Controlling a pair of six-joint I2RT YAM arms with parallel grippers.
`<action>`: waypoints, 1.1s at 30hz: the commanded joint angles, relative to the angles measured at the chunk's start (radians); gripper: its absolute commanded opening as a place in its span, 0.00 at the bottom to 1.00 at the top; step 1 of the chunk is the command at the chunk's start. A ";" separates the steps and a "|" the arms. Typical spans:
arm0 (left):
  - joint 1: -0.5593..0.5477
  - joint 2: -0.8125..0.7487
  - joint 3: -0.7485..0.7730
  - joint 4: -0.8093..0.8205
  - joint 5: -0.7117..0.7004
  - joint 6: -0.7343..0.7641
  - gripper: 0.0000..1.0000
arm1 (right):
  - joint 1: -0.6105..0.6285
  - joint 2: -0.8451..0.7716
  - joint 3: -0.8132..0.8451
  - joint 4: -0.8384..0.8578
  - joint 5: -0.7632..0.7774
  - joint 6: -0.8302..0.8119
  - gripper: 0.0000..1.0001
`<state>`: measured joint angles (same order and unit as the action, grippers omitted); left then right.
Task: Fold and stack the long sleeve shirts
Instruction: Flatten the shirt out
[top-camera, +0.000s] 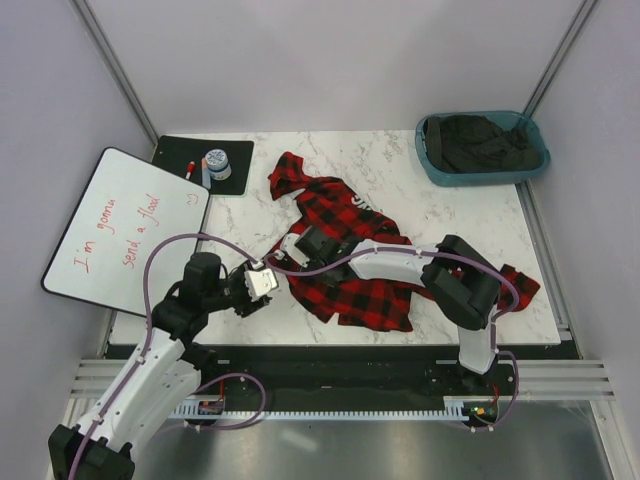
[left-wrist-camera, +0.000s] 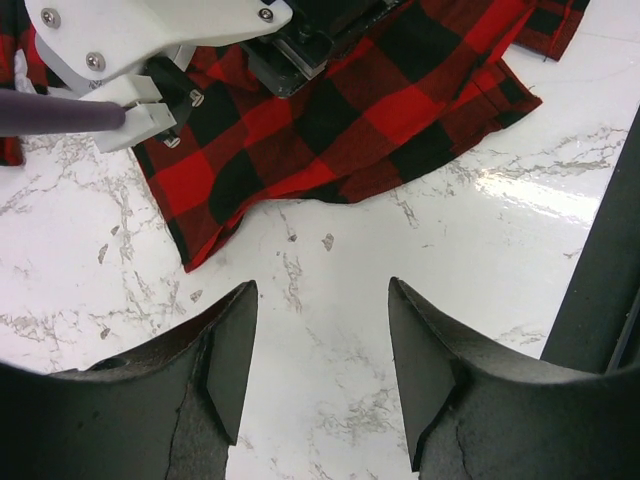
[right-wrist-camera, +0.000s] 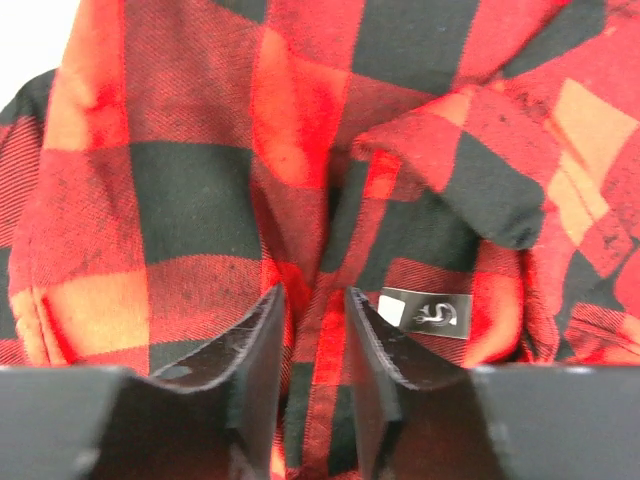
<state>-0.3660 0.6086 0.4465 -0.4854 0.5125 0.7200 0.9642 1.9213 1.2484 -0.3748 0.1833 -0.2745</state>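
Observation:
One long sleeve shirt (top-camera: 372, 296), red-and-black check flannel, lies crumpled across the middle of the marble table, a sleeve trailing to the right edge. My right gripper (top-camera: 300, 246) presses down into its left part. In the right wrist view its jaws (right-wrist-camera: 312, 292) stand narrowly apart, open, with a raised strip of the shirt (right-wrist-camera: 200, 180) between them and a small dark label (right-wrist-camera: 430, 314) just to the right. My left gripper (top-camera: 262, 283) hovers open over bare marble. In its own view the gripper (left-wrist-camera: 320, 290) is empty, just short of the shirt's hem (left-wrist-camera: 330, 120).
A teal bin (top-camera: 428, 160) holding dark clothing (top-camera: 480, 142) stands at the back right. A whiteboard (top-camera: 120, 230) leans at the left, beside a black mat (top-camera: 235, 182) with a small jar (top-camera: 216, 163). The right arm's white wrist (left-wrist-camera: 120, 40) is close beside my left gripper.

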 joint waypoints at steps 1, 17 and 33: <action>-0.001 -0.006 0.003 0.008 -0.005 -0.025 0.62 | 0.007 0.025 0.039 -0.013 0.082 0.003 0.34; -0.004 0.141 0.043 0.008 0.086 0.053 0.53 | -0.099 -0.125 0.179 -0.173 -0.025 -0.054 0.00; -0.010 0.178 0.025 0.038 0.041 0.052 0.54 | -0.154 -0.067 0.134 -0.257 -0.300 -0.069 0.21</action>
<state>-0.3729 0.8303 0.4599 -0.4709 0.5560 0.7605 0.8062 1.8336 1.4319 -0.6243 -0.0631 -0.3382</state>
